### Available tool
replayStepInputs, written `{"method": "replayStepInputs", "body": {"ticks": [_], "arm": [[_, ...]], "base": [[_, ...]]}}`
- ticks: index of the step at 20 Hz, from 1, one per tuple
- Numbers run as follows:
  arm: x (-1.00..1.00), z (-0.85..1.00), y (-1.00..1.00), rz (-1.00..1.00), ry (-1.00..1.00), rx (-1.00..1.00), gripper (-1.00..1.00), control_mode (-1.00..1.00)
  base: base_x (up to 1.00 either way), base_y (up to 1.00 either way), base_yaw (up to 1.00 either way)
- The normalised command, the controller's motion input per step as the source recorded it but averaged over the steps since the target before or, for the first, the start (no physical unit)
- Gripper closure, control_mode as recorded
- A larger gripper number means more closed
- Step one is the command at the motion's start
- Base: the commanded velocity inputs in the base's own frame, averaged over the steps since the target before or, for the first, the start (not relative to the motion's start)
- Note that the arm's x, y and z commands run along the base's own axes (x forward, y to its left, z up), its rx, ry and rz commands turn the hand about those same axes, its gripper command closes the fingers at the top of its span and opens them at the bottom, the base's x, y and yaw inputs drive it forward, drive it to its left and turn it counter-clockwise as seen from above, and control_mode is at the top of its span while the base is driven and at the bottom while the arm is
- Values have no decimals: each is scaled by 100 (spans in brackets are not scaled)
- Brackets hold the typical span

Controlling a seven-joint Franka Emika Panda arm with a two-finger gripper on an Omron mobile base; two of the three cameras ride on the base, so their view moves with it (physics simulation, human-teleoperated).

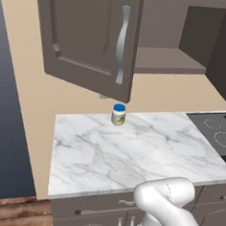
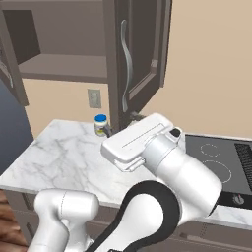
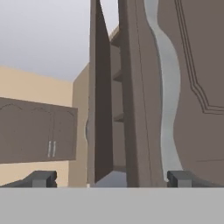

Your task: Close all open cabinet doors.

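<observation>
While I am looking up along the right cabinet door (image 3: 192, 87), my gripper (image 3: 109, 178) is holding its fingers spread apart, grasping nothing, just below that door's lower edge and its curved silver handle (image 3: 168, 92). Both cabinet doors are standing open above the marble counter (image 1: 131, 155); the left cabinet door (image 1: 87, 36) is swinging out over a small blue-lidded jar (image 1: 118, 114).
</observation>
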Motion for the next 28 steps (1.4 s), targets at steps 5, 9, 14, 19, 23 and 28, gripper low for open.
{"method": "replayStepInputs", "body": {"ticks": [5, 9, 14, 19, 23, 28], "arm": [[33, 0, -32, 1, 0, 0, -100, -100], [36, -11, -14, 2, 0, 0, -100, -100], [29, -25, 0, 0, 0, 0, -100, -100], [30, -9, 12, 0, 1, 0, -100, -100], [34, 0, 30, -4, 4, 0, -100, -100], [30, 0, 27, -4, 5, 0, -100, -100]], "base": [[0, 0, 0], [0, 0, 0], [0, 0, 0], [0, 0, 0], [0, 0, 0], [0, 0, 0]]}}
